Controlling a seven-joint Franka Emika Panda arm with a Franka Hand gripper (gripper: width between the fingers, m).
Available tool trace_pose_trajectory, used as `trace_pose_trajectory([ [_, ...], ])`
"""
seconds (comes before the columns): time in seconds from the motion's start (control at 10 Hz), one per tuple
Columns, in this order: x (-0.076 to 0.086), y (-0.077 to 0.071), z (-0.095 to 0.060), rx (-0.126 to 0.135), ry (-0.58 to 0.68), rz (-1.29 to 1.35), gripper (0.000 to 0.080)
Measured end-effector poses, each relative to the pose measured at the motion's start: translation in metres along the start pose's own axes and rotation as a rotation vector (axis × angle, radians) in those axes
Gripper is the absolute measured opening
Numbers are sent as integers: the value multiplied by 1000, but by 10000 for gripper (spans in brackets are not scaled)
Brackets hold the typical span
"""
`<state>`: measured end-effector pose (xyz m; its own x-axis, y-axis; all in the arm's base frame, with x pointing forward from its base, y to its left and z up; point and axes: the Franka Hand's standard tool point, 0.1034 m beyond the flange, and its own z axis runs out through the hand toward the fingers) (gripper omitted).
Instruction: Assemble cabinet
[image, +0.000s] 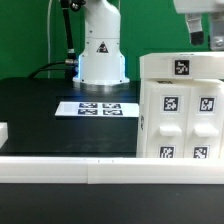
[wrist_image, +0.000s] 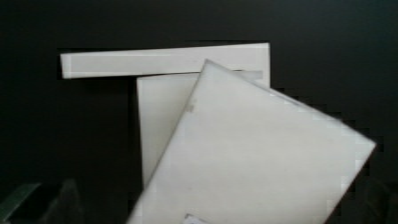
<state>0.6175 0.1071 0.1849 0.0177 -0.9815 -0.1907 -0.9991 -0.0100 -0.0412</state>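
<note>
The cabinet (image: 180, 110), a large white box with black-and-white tags, stands upright at the exterior view's right. My gripper (image: 205, 40) hangs just above its top edge. In the wrist view a big white face of the cabinet (wrist_image: 249, 150) lies tilted and very close, filling the space between the jaws. A dark finger (wrist_image: 54, 200) shows well off to one side of it, so my gripper (wrist_image: 214, 215) looks open and empty. Behind it lie flat white panels (wrist_image: 164, 65) in a T shape on the black table.
The marker board (image: 100, 107) lies flat mid-table in front of the white robot base (image: 100, 50). A long white rail (image: 60, 168) edges the table's front. A small white piece (image: 3, 131) sits at the exterior view's far left.
</note>
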Motion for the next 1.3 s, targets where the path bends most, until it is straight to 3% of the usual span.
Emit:
trace_pose_trajectory([
  [0.2,-3,1,-2,-22,11,-304,797],
  [0.7,-1,0,-2,-24,6,-836,797],
  [0.9,-1,-2,-3,-48,60,-1157,797],
  [1.0,0,-4,-5,-39,78,-1338,797],
  [1.3,0,-4,-6,-57,76,-1745,797],
])
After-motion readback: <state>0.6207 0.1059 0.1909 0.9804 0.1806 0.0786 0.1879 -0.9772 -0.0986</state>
